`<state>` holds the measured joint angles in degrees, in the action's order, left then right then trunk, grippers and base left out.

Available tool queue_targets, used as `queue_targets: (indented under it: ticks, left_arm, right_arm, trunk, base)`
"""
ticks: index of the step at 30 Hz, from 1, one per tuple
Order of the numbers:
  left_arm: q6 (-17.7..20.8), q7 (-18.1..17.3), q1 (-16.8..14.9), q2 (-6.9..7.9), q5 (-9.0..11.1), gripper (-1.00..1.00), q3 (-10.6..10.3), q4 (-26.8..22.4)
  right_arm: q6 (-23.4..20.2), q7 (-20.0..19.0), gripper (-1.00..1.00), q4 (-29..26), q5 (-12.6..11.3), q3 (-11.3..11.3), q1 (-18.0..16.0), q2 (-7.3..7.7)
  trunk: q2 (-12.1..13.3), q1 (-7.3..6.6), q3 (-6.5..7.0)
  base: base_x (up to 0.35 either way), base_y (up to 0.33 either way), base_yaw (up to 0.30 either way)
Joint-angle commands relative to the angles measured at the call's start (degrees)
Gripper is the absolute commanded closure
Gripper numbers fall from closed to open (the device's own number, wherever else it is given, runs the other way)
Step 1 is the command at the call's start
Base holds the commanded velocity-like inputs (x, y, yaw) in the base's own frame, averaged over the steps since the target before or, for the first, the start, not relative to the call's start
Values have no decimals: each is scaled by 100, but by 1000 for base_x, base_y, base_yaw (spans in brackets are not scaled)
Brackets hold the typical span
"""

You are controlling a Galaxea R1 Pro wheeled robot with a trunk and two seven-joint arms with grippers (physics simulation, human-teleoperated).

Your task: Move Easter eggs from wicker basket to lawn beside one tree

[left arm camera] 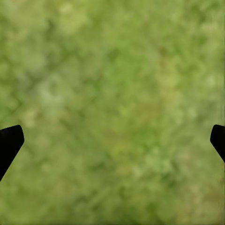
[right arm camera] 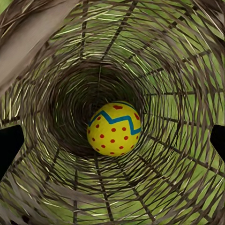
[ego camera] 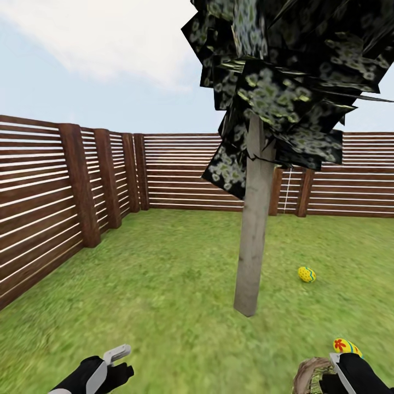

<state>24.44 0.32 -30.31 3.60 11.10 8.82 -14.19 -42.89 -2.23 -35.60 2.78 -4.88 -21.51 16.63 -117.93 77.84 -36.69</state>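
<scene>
Wicker strands ring the right wrist view, which looks straight down the inside of the wicker basket; one Easter egg, yellow with red dots and a blue zigzag, lies at its bottom. Two dark fingertips sit at opposite edges of that view, so the right gripper has its jaws spread wide with nothing between them. From the head view, the basket's rim shows just beside that gripper, near the lawn's closest edge. A second egg (yellow with a red flower) peeks out just behind the right gripper; whether it rests on the grass I cannot tell. A third egg lies on the grass near the foot of the tree, a little apart from the pale trunk. The left gripper hangs over bare grass, jaws parted and empty. A slatted wooden fence bounds the lawn's far and left edges.
</scene>
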Motion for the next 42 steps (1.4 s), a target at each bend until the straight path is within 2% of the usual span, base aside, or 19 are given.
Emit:
queue_targets:
  ticks: [1,26,33,42]
  left_arm:
    - [34,2,-1,0,42,-100,15,-10]
    - [34,-2,-1,-2,41,-100,15,-7]
    - [34,-4,-1,-8,41,-100,15,-5]
    - [34,0,-1,-6,41,-100,15,-7]
  right_arm:
    - [-26,-23,-100,-8,30,-14,-2,-2]
    - [-26,-23,-100,-8,30,-22,-2,2]
    - [-26,-26,-100,-8,30,-196,-2,7]
    - [-4,-24,-100,-8,39,-224,-2,9]
  trunk:
    - [-45,22,-25]
    - [-1047,571,-474]
    - [-1328,725,-599]
    - [-1689,922,-761]
  base:
    - [0,0,0]
    - [0,0,0]
    - [0,0,0]
    - [0,0,0]
